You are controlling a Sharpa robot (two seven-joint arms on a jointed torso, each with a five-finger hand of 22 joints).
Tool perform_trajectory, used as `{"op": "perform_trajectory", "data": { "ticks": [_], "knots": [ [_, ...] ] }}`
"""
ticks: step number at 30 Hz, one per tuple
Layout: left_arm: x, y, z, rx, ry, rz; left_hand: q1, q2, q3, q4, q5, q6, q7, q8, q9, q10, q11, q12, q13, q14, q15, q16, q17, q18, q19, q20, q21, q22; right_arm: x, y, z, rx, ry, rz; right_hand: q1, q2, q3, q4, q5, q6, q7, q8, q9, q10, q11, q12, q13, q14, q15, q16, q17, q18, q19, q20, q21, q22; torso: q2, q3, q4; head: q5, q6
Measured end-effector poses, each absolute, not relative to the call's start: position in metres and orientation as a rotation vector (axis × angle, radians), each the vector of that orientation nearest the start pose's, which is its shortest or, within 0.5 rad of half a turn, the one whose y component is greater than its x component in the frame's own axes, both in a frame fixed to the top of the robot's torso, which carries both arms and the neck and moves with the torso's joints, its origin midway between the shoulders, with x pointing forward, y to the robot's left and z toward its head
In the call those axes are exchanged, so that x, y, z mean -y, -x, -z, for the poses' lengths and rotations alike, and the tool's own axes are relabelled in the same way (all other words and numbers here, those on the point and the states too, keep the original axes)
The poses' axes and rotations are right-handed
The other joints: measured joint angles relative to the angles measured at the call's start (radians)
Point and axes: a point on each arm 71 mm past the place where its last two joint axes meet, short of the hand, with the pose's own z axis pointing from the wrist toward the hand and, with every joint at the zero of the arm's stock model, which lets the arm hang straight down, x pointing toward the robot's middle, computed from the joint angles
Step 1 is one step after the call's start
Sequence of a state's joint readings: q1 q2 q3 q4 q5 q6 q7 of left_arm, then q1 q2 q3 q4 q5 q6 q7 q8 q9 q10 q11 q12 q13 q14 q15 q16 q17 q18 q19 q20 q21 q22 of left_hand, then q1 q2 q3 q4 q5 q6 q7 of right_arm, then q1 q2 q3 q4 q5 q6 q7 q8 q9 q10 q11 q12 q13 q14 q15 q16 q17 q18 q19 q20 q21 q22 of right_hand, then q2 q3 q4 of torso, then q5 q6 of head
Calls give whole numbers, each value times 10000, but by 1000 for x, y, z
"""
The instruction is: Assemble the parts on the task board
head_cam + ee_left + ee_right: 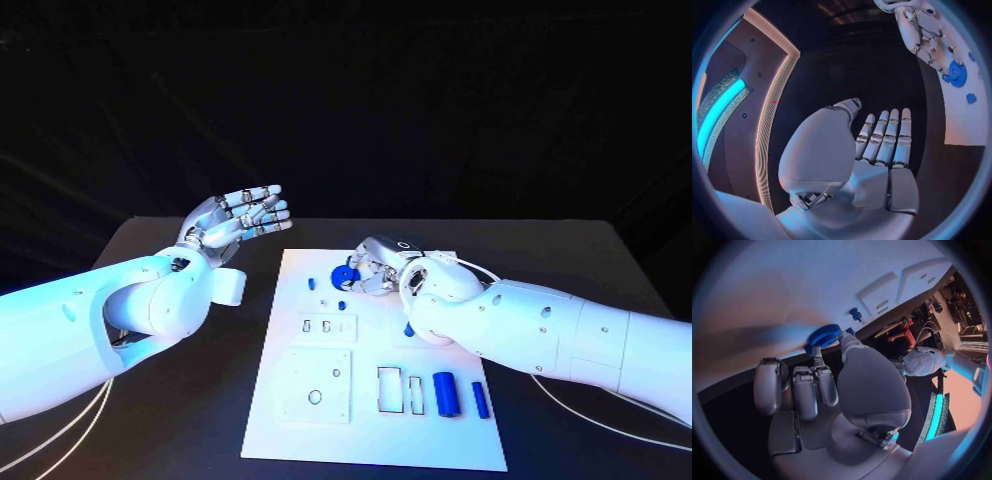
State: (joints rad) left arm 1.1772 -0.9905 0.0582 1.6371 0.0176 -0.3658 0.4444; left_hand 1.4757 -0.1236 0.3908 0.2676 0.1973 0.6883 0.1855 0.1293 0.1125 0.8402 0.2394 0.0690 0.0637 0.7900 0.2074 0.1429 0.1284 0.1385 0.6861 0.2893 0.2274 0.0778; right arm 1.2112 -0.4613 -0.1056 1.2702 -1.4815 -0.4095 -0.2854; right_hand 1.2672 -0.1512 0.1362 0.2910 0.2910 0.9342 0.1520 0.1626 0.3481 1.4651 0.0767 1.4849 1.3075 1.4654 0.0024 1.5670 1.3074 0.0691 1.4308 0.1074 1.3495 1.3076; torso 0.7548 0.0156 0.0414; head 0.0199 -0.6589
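Black cloth hangs behind a black table (173,240), and a white board (375,400) lies across its middle. At the board's far end the right robot hand (387,262) is bent over a blue gear (343,277), thumb and a fingertip pinching its rim; the right wrist view shows the gear (823,335) held tilted above the board, probably so it can be seated or turned on its post. Just beside that hand sit a small blue peg (312,283) and another tiny blue piece (343,302), seemingly waiting their turn. Well behind the hand, toward the robot, two blue cylinders (446,394) lie next to rectangular slots (389,389), likely where they belong. The left robot hand (238,217) is raised off to the side of the board, palm up, fingers straight and close together, holding nothing; I would guess it is parked there to keep out of the working hand's way.
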Motion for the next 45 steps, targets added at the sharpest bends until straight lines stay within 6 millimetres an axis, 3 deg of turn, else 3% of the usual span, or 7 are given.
{"op": "perform_trajectory", "data": {
  "ticks": [3,10,17,20,28,36,45],
  "knots": [
    [-255,-476,141,-12355,11246,15416,0,0,0,0,0,0,0,0,0,0,0,0,0,0,0,0,0,1,0,0,0,0,87,-512,209,-16338,1180,-6073,12,-5,59,-19,107,19,-15,6,11,0,0,0,0,0,0,0,0,0,21,-22,0,0,-1,0,-6,1,11],
    [-258,-477,141,-12324,11268,15334,0,0,0,0,0,0,0,0,0,0,0,0,0,0,0,0,-1,0,0,0,0,0,124,-506,201,-15840,406,-6552,419,-149,321,-69,266,36,1,-120,-36,-1,0,0,0,0,-1,0,-1,2,-62,-23,-284,-1,-41,0,-46,8,87],
    [-260,-480,143,-12292,11301,15232,0,0,0,0,0,0,0,0,0,0,0,0,0,0,0,0,-2,0,0,0,0,0,181,-499,175,-15468,-821,-7368,1195,-289,769,-247,108,35,1,-210,-85,-1,0,-126,-1,0,-1,0,-1,1,-167,20,-478,-2,-169,39,-172,38,96],
    [-260,-481,144,-12302,11308,15219,0,0,0,0,0,0,0,0,-1,0,0,0,0,0,0,0,-2,0,0,0,0,0,208,-495,168,-15520,-1442,-7600,1463,-463,928,-407,108,10,27,-248,-100,-1,0,-135,-1,0,-1,0,4,0,-167,20,-522,-2,-238,58,-243,-1,71],
    [-261,-481,145,-12334,11330,15167,0,0,59,-3,0,0,0,0,-1,0,0,0,0,0,0,0,-2,1,0,0,0,-9,272,-481,176,-16106,-2310,-7517,2030,-738,1181,-665,-319,46,62,-280,-120,-2,0,-183,-1,0,-1,0,6,1,-239,19,-582,-2,-356,117,-386,-123,-40],
    [-262,-481,146,-12349,11343,15132,0,0,57,-1,0,0,0,0,-1,0,0,0,0,0,0,0,-3,1,0,0,0,-8,288,-480,193,-16473,-2414,-7316,2072,-781,1140,-705,-319,18,90,-333,-145,-2,0,-183,-2,-1,-2,0,6,0,-238,19,-628,5,-416,184,-503,-73,-146],
    [-262,-481,147,-12376,11350,15137,0,0,56,0,0,0,0,0,-1,0,0,0,0,0,0,0,5,0,0,0,0,-8,280,-493,205,-16531,-2361,-7113,2109,-818,1170,-736,-43,18,89,-333,-154,-2,0,-221,-2,-1,-2,-1,5,1,-238,19,-628,5,-415,201,-499,-65,-158]
  ]
}}
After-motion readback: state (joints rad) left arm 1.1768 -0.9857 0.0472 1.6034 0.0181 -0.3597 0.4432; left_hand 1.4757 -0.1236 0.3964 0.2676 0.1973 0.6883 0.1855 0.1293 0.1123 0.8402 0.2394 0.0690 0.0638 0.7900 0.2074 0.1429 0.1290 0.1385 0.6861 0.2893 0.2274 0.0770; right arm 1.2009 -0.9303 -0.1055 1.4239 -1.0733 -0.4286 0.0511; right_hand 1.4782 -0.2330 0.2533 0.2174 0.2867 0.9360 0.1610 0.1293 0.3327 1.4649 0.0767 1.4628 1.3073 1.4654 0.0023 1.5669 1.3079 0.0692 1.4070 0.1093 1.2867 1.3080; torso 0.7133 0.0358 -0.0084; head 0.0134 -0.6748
